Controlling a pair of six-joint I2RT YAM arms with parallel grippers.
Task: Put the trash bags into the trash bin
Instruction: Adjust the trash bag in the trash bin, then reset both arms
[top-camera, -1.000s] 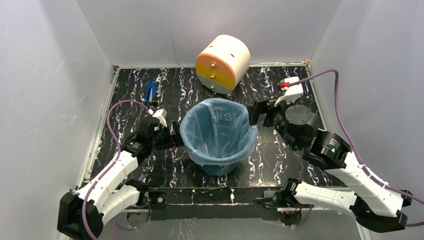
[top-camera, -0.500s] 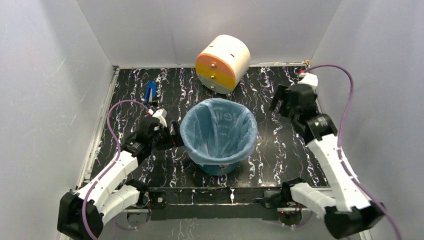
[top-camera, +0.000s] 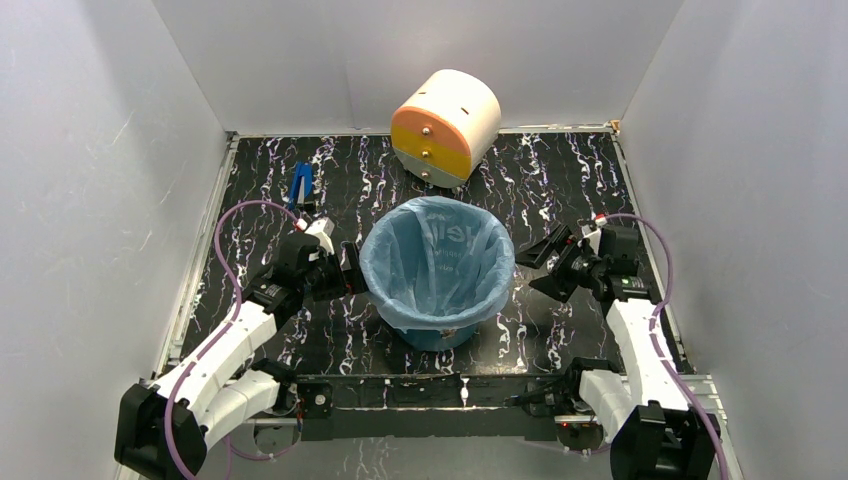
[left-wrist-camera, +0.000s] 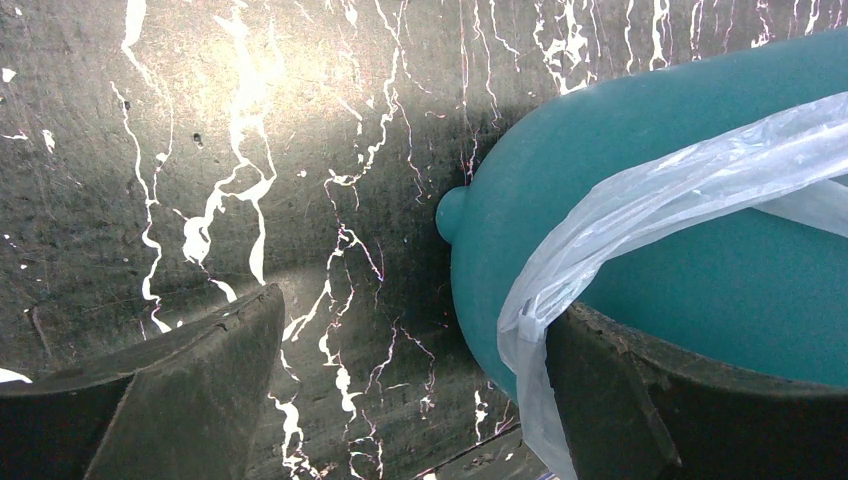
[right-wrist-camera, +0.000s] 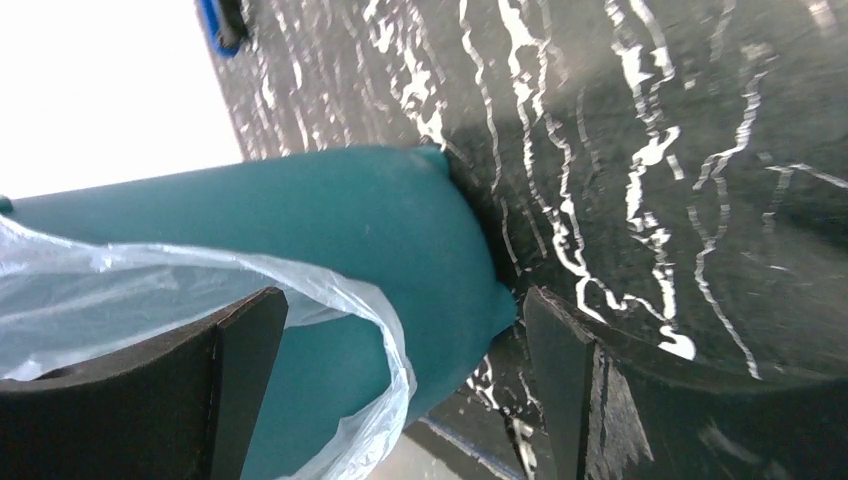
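Note:
The teal trash bin (top-camera: 440, 330) stands mid-table, lined with the light-blue trash bag (top-camera: 437, 262), whose edge is folded over the rim. My left gripper (top-camera: 352, 270) is open at the bin's left side. In the left wrist view the bin wall (left-wrist-camera: 700, 250) and the bag's hem (left-wrist-camera: 620, 220) lie against the right finger (left-wrist-camera: 700, 400), and the gap at the left gripper (left-wrist-camera: 420, 390) holds nothing. My right gripper (top-camera: 538, 267) is open just right of the bin. In the right wrist view the bin's rim (right-wrist-camera: 400, 220) and the bag's fold (right-wrist-camera: 385, 330) sit between the spread jaws of the right gripper (right-wrist-camera: 400, 380).
A cream-and-orange drum (top-camera: 446, 125) lies on its side at the back centre. A small blue object (top-camera: 300, 183) rests at the back left; the blue object (right-wrist-camera: 222, 22) also shows in the right wrist view. White walls close the table on three sides.
The right arm swung from the bin's back-right rim out to the far right corner, then came down low at the bin's right side. The left arm and bin stayed put.

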